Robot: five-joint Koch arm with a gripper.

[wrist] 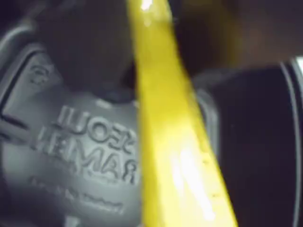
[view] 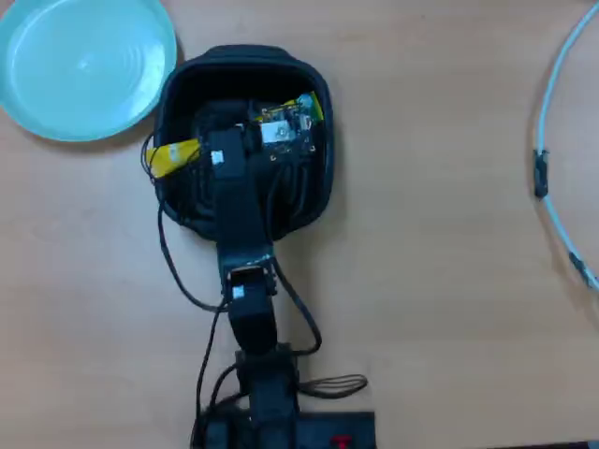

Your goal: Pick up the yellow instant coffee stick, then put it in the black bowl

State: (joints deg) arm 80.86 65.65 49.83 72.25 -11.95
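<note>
Overhead view: the arm (view: 245, 281) reaches up-frame over the black bowl (view: 316, 192) at upper centre, beside a light-blue plate (view: 84, 65) at upper left. The yellow instant coffee stick (view: 175, 155) lies across the bowl, one end over its left rim. The gripper (view: 225, 126) sits at the stick; its jaws clamp it.

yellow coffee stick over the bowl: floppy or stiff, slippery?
The yellow instant coffee stick looks fairly stiff: it runs straight in the wrist view. Its glare suggests slick foil, so it may slip. Thin and narrow over the black bowl, so probably light.
</note>
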